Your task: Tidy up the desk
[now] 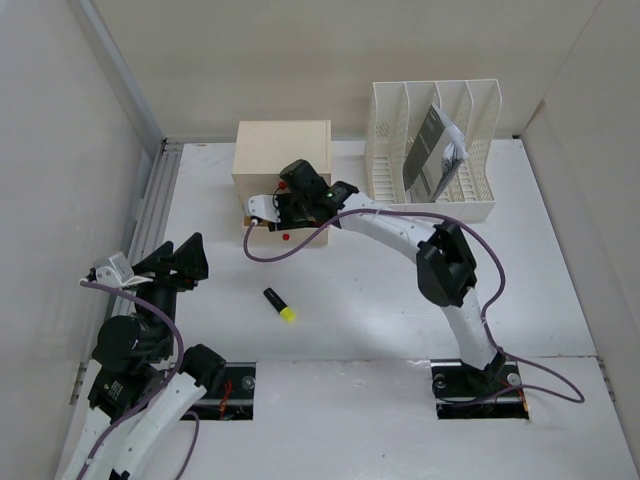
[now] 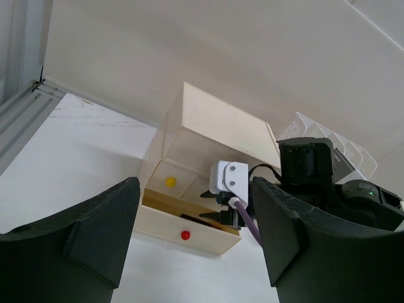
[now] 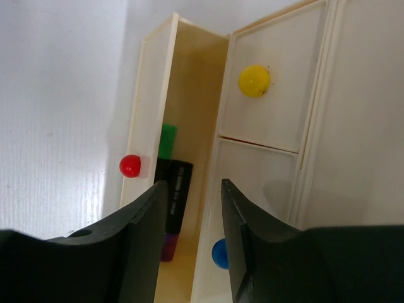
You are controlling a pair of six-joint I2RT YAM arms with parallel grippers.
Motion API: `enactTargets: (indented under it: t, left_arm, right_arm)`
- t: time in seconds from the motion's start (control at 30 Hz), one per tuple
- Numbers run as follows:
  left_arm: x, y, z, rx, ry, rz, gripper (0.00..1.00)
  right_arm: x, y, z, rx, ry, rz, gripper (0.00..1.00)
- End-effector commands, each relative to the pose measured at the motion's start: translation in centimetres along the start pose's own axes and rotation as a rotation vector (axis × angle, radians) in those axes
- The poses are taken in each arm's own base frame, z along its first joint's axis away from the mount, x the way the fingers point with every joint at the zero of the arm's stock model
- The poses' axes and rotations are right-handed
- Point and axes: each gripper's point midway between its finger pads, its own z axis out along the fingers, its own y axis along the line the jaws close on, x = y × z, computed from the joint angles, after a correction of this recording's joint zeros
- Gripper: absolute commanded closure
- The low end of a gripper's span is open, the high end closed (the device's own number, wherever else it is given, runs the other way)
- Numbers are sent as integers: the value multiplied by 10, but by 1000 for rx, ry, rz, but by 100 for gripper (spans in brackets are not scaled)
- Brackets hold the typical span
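The white desk (image 1: 380,300) bears a beige drawer box (image 1: 283,160) at the back. Its lowest drawer, with a red knob (image 3: 130,165), is pulled open. Inside lie markers: a green-capped one (image 3: 167,142), a black one (image 3: 175,189) and a purple end (image 3: 167,246). My right gripper (image 1: 272,218) hovers over this drawer, open and empty (image 3: 193,184). A black marker with a yellow cap (image 1: 280,305) lies on the desk in front of the box. My left gripper (image 1: 190,262) is open and empty at the left, facing the box (image 2: 196,186).
A white slotted file rack (image 1: 432,150) with papers stands at the back right. An aluminium rail (image 1: 155,210) runs along the left side. Two cutouts (image 1: 235,390) (image 1: 480,395) hold the arm bases. The shut drawers have yellow (image 3: 254,81) and blue (image 3: 219,252) knobs.
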Motion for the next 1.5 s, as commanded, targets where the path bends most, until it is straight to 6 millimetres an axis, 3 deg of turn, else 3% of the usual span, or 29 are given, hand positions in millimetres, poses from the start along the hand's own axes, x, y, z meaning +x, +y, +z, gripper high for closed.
enactTargets:
  t: [0.0, 0.23, 0.33, 0.4, 0.43, 0.53, 0.57, 0.63, 0.67, 0.73, 0.77, 0.8, 0.87, 1.0, 1.07, 1.13, 1.27, 1.47]
  left_arm:
    - [-8, -4, 1, 12, -29, -14, 31]
    - [-8, -4, 1, 12, -29, -14, 31]
    - [-8, -4, 1, 12, -29, -14, 31]
    - [-8, -4, 1, 12, -29, -14, 30]
    - [-8, -4, 1, 12, -29, -14, 30]
    - [-8, -4, 1, 12, -29, -14, 30]
    - [-8, -4, 1, 12, -29, -14, 30]
    - [-8, -4, 1, 12, -29, -14, 30]
    - [-8, -4, 1, 12, -29, -14, 30]
    - [-8, -4, 1, 12, -29, -14, 30]
    - [-8, -4, 1, 12, -29, -14, 30]
    - [-8, -4, 1, 12, -29, -14, 30]
    - [-8, -4, 1, 12, -29, -14, 30]
    - [-8, -4, 1, 12, -29, -14, 30]
    - [-8, -4, 1, 12, -29, -14, 30]
    - [-8, -4, 1, 12, -29, -14, 30]
    - [-8, -4, 1, 12, -29, -14, 30]
    - [-8, -2, 1, 3, -32, -14, 30]
  right_arm:
    - [-3, -9, 2, 35, -21, 4, 55]
    - [-11, -9, -6, 37, -51, 18, 55]
    - [-37, -5, -24, -6, -148, 76, 63]
    - [-50, 10, -36, -79, -197, 146, 69]
    - [-58, 16, -41, -115, -229, 187, 80]
    - [-75, 54, -44, -212, -196, 304, 100]
    - [-76, 63, -40, -208, -162, 353, 100]
    - [-74, 100, -39, -310, -102, 378, 100]
    - [-84, 117, -39, -341, -99, 382, 83]
    - [-79, 146, -37, -391, -68, 391, 44]
    - [-84, 150, -42, -391, -78, 399, 35]
    - [-89, 161, -43, -420, -93, 410, 17]
    - [-94, 168, -49, -434, -122, 479, 0]
    - [-107, 169, -56, -330, -130, 613, 0]
    - [-105, 166, -49, -222, -89, 690, 0]
    - [-90, 158, -39, -94, 0, 741, 0]
    - [-85, 159, -26, -44, 54, 857, 0]
    - [-78, 150, -21, 89, 140, 1030, 12]
